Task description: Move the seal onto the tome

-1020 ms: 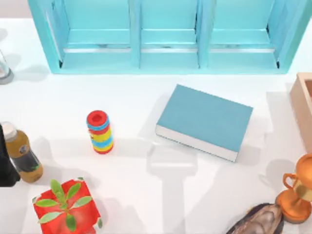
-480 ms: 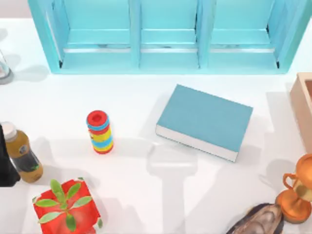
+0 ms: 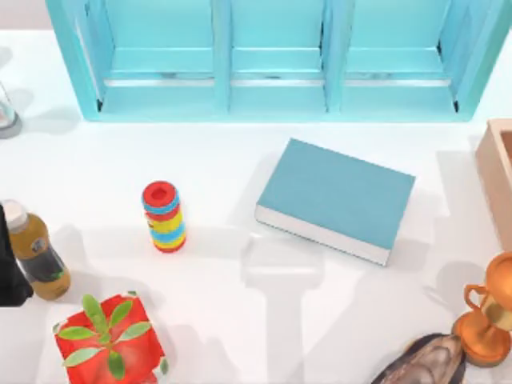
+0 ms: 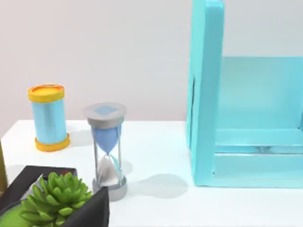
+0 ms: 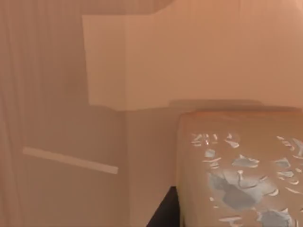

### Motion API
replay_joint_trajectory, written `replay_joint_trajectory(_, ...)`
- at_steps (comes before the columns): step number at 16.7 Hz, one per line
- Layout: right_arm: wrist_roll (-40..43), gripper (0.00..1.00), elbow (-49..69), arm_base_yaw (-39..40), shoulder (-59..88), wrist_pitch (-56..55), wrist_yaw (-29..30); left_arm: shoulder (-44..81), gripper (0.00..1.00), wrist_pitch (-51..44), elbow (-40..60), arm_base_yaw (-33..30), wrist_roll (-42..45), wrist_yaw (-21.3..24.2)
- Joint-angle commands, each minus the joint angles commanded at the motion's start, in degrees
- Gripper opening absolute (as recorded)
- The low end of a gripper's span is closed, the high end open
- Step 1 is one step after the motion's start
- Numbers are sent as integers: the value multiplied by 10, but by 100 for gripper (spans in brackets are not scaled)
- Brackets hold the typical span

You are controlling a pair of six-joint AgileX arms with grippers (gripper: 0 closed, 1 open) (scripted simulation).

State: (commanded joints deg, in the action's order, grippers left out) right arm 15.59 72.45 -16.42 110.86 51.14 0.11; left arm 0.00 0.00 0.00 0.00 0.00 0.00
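The tome (image 3: 336,200), a thick teal-blue book with white page edges, lies flat right of the table's middle, its cover bare. The seal (image 5: 241,165), a tan block with pale flecked marks on one face, stands very close in the right wrist view, surrounded by light wooden walls (image 5: 71,94). A dark wedge that looks like part of my right gripper (image 5: 162,213) sits against the block's lower side.
A light-blue shelf cabinet (image 3: 272,96) spans the back. A ring-stack toy (image 3: 164,216), bottle (image 3: 36,252) and red plant pot (image 3: 108,340) stand left. An hourglass (image 4: 109,151) stands far left. A wooden box (image 3: 500,172), trophy (image 3: 488,320) and shell lump (image 3: 424,360) are right.
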Motion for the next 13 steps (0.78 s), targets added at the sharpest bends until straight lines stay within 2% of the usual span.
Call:
replay_joint_trajectory(9,-2,0,2,0,-1,1,0,0,100,0,0,0,0,0)
replay_joint_trajectory(13,-63,0,62,7,4,31,-13,0,100,0,0,0,0,0)
